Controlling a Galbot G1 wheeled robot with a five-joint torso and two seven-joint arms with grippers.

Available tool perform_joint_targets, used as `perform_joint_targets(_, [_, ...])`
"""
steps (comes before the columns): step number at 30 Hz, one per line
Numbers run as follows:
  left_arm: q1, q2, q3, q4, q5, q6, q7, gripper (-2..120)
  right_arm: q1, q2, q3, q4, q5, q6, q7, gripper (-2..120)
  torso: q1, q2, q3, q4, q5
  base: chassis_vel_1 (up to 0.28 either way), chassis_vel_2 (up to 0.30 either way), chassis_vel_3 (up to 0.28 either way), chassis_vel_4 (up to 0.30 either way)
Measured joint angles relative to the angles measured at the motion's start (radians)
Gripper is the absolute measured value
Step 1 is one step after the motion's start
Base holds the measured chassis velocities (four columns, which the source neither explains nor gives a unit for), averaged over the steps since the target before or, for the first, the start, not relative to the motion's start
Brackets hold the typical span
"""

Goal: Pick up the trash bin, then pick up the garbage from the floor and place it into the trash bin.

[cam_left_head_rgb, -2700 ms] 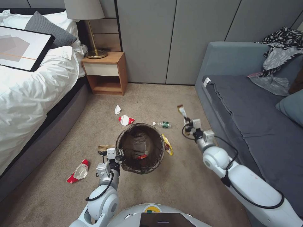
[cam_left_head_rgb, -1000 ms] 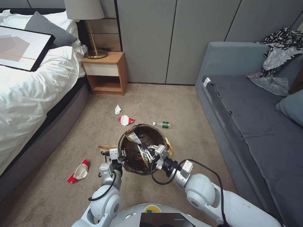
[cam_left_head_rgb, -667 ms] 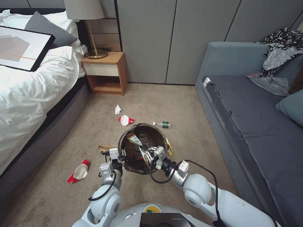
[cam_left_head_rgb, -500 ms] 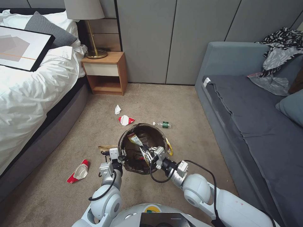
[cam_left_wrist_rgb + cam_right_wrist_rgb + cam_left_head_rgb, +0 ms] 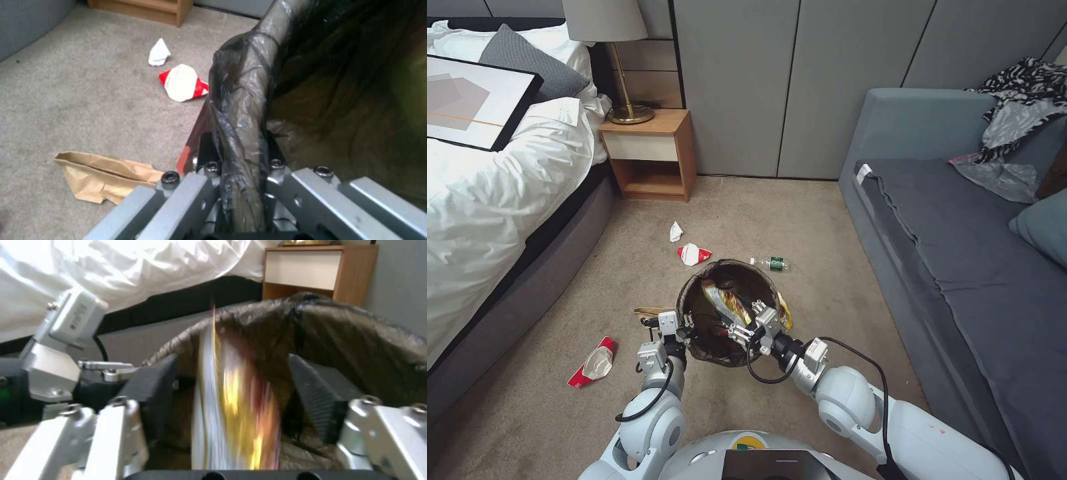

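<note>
Head view: the left gripper (image 5: 684, 328) is clamped on the near-left rim of the trash bin (image 5: 707, 350), holding it above the carpet (image 5: 827, 293), with the dark liner folded over the edge. The left wrist view confirms this — both fingers pinch the liner-wrapped rim (image 5: 242, 133) between them.

The right gripper (image 5: 746, 320) sits over the bin's mouth on its right side, jaws spread apart. A yellow snack wrapper (image 5: 727, 301) is falling into the bin, just beyond those fingertips. In the right wrist view the wrapper (image 5: 231, 413) stands as a blurred yellow-and-red streak in the gap between the two black finger pads (image 5: 311, 393), touching neither — released, not gripped.

More garbage remains on the carpet: a small green-labelled bottle (image 5: 772, 263) just past the bin, a red-and-white packet (image 5: 694, 254) and a white paper scrap (image 5: 675, 231) beyond it, a brown paper bag (image 5: 650, 311) beside the left gripper, another red-and-white packet (image 5: 594, 362) to the left, and a second yellow wrapper (image 5: 785, 313) peeking out at the bin's right side.
</note>
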Motion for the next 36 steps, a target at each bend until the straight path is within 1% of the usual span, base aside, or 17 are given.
perform_joint_targets(2, [-0.002,0.001,0.0,0.002,-0.002,0.0,0.0,2,-0.008,-0.006,0.008,0.015,0.001,0.0,0.001,76,0.0,0.0,0.0,0.0,0.0,0.0,0.0,0.0,0.0])
perform_joint_targets(3, [-0.002,0.001,0.0,0.002,-0.002,0.0,0.0,2,-0.008,-0.006,0.008,0.015,0.001,0.0,0.001,76,0.0,0.0,0.0,0.0,0.0,0.0,0.0,0.0,0.0])
perform_joint_targets(5, [-0.003,0.001,0.0,0.004,-0.002,0.0,-0.001,2,-0.016,-0.012,0.019,0.032,0.002,0.0,0.003,84,0.0,0.0,0.0,0.0,0.0,0.0,0.0,0.0,0.0])
perform_joint_targets(6, [-0.003,0.001,0.0,0.004,-0.002,0.0,-0.001,2,-0.016,-0.012,0.019,0.032,0.002,0.0,0.003,84,0.0,0.0,0.0,0.0,0.0,0.0,0.0,0.0,0.0])
perform_joint_targets(8, [-0.004,0.001,0.0,0.006,-0.003,0.001,-0.001,2,-0.024,-0.016,0.034,0.055,0.005,-0.001,0.006,96,0.0,0.0,0.0,0.0,0.0001,0.0,0.0,0.0,0.0])
perform_joint_targets(9, [-0.004,0.001,0.0,0.006,-0.003,0.001,-0.001,2,-0.024,-0.016,0.034,0.055,0.005,-0.001,0.006,96,0.0,0.0,0.0,0.0,0.0001,0.0,0.0,0.0,0.0])
perform_joint_targets(11, [-0.004,0.0,-0.001,0.007,-0.003,0.001,-0.001,2,-0.028,-0.021,0.05,0.078,0.01,-0.005,0.009,100,0.0,0.0,0.0,0.0001,0.0001,0.0,0.0,0.0,0.0])
perform_joint_targets(16, [-0.006,0.0,0.0,0.008,-0.004,0.001,-0.001,2,-0.034,-0.027,0.07,0.107,0.017,-0.008,0.011,100,0.0,0.0,0.0,0.0001,0.0001,0.0,0.0,0.0,0.0])
perform_joint_targets(24, [-0.009,-0.001,-0.001,0.013,-0.006,0.001,-0.002,2,-0.058,-0.037,0.15,0.196,0.039,-0.011,0.023,100,0.0,0.0,0.0,0.0001,0.0001,0.0,0.0,0.0,0.0])
perform_joint_targets(27, [-0.01,-0.001,-0.002,0.014,-0.006,0.001,-0.002,2,-0.079,-0.029,0.223,0.247,0.051,-0.01,0.051,100,0.0,0.0,0.0,0.0001,0.0,0.0,0.0,0.0,0.0])
perform_joint_targets(28, [-0.01,-0.001,-0.002,0.014,-0.006,0.001,-0.002,2,-0.079,-0.029,0.223,0.247,0.051,-0.01,0.051,100,0.0,0.0,0.0,0.0001,0.0,0.0,0.0,0.0,0.0])
perform_joint_targets(31, [-0.006,0.002,-0.008,0.014,-0.006,0.001,-0.003,2,-0.125,-0.006,0.333,0.272,0.056,-0.017,0.091,100,0.0,0.0,0.0,0.0001,0.0001,0.0,0.0,0.0,0.0])
perform_joint_targets(32, [-0.006,0.002,-0.008,0.014,-0.006,0.001,-0.003,2,-0.125,-0.006,0.333,0.272,0.056,-0.017,0.091,100,0.0,0.0,0.0,0.0001,0.0001,0.0,0.0,0.0,0.0])
perform_joint_targets(33, [-0.003,0.002,-0.011,0.014,-0.005,0.0,-0.003,2,-0.153,0.012,0.401,0.277,0.052,-0.024,0.109,100,0.0,0.0,0.0,-0.0001,0.0001,0.0,0.0,0.0,0.0])
perform_joint_targets(35, [0.0,0.003,-0.013,0.014,-0.004,-0.003,-0.002,2,-0.19,0.045,0.493,0.279,0.027,-0.038,0.139,100,0.0,0.0,0.0,0.0001,0.0001,0.0,0.0,0.0,0.0])
perform_joint_targets(36, [0.0,0.003,-0.013,0.014,-0.004,-0.003,-0.002,2,-0.19,0.045,0.493,0.279,0.027,-0.038,0.139,100,0.0,0.0,0.0,0.0001,0.0001,0.0,0.0,0.0,0.0])
